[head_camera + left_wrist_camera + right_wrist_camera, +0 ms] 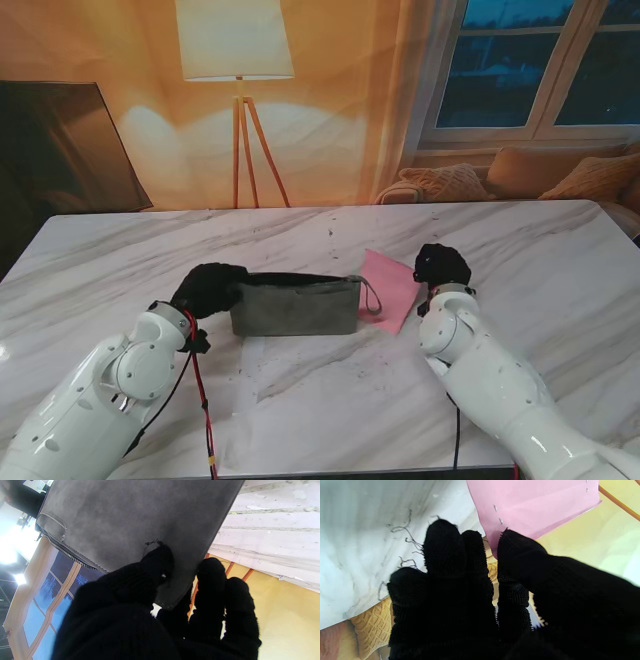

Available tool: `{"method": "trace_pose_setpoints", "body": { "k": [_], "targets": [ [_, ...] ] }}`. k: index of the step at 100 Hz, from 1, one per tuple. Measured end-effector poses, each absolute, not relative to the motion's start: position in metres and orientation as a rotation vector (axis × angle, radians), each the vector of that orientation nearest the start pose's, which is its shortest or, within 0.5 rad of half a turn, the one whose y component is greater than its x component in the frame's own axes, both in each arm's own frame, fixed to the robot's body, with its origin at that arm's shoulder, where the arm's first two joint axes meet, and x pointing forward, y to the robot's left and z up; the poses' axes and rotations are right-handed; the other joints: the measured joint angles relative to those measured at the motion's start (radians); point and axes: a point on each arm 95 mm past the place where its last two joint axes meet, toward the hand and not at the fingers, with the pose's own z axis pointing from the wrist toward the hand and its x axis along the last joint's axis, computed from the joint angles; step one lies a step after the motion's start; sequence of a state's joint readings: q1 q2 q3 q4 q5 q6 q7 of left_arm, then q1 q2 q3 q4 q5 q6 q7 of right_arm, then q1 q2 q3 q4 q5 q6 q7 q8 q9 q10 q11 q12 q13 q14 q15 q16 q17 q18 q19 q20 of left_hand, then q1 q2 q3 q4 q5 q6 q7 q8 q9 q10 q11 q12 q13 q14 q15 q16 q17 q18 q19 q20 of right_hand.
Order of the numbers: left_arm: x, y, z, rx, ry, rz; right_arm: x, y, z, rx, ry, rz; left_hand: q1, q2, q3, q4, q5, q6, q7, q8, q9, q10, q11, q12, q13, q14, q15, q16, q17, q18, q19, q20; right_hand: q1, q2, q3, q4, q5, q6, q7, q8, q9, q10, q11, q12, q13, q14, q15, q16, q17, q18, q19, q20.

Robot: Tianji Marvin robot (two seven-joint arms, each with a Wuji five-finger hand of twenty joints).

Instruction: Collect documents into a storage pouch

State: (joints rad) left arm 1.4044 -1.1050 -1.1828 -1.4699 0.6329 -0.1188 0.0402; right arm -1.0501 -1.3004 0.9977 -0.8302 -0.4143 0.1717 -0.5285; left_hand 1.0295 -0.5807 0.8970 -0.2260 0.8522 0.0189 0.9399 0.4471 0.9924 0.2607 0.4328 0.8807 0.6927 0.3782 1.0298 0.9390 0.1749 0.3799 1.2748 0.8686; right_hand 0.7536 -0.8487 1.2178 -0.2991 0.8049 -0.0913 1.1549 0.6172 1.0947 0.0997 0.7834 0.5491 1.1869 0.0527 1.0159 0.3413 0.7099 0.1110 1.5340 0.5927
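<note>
A grey suede-like pouch [296, 305], oblong with a stitched zipper edge and a small wrist loop [372, 297] at its right end, stands on the veined marble table [560, 260]. The left hand [208, 288], in a black knit glove, pinches the pouch's left end between thumb and fingers. A flat pink paper sheet [391, 286] lies just right of the pouch; the right hand [441, 266] pinches its right edge, fingers pressed together.

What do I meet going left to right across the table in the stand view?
left hand → grey pouch → pink document → right hand
</note>
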Motion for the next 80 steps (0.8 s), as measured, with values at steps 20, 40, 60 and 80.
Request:
{"method": "trace_pose_setpoints", "body": {
  "k": [20,40,60,80],
  "targets": [
    [0.447,0.006,-0.302,-1.41,1.347,-1.783,0.525,-0.036,-0.346,1.531,0.726,1.501,0.0,0.0,-0.001,0.0,0.0,0.0,0.0,0.001,0.0,0.0,0.0,0.0,0.0,0.0,-0.012,-0.001,-0.019,0.0,-0.007,-0.005,0.008,-0.027,0.0,0.0,0.03,-0.008,-0.015,-0.018,0.011,-0.007,-0.009,0.003,0.0,-0.001,0.002,0.01,0.014,0.0,0.0,0.0],
    [0.447,0.006,-0.301,-1.402,1.342,-1.789,0.518,-0.041,-0.325,1.466,0.689,1.572,0.0,0.0,-0.001,0.0,0.0,0.0,0.0,0.008,0.0,0.0,0.0,0.0,0.0,0.0,-0.019,-0.002,-0.02,0.0,-0.008,-0.013,0.009,-0.037,0.0,0.0,0.037,-0.025,-0.023,-0.02,0.022,-0.01,-0.018,0.004,0.002,-0.001,0.002,0.012,0.028,-0.001,-0.001,0.0],
    [0.448,0.006,-0.301,-1.4,1.341,-1.791,0.514,-0.046,-0.307,1.411,0.674,1.617,0.0,0.0,-0.001,0.0,0.0,0.0,-0.001,0.014,0.0,0.0,0.0,0.0,0.0,0.0,-0.019,-0.002,-0.021,0.0,-0.008,-0.013,0.009,-0.042,0.0,0.0,0.047,-0.025,-0.029,-0.023,0.022,-0.01,-0.02,0.013,0.002,-0.001,0.002,0.021,0.039,-0.001,-0.006,0.0],
    [0.448,0.007,-0.3,-1.393,1.347,-1.788,0.511,-0.049,-0.295,1.359,0.68,1.644,0.0,0.0,-0.001,0.0,0.0,0.0,-0.001,0.015,0.0,0.0,0.0,0.0,0.0,0.0,-0.02,-0.002,-0.021,0.0,-0.008,-0.014,0.009,-0.052,0.0,0.0,0.057,-0.038,-0.034,-0.028,0.022,-0.01,-0.02,0.013,0.002,-0.001,0.003,0.023,0.05,-0.001,-0.011,0.0]
  ]
}}
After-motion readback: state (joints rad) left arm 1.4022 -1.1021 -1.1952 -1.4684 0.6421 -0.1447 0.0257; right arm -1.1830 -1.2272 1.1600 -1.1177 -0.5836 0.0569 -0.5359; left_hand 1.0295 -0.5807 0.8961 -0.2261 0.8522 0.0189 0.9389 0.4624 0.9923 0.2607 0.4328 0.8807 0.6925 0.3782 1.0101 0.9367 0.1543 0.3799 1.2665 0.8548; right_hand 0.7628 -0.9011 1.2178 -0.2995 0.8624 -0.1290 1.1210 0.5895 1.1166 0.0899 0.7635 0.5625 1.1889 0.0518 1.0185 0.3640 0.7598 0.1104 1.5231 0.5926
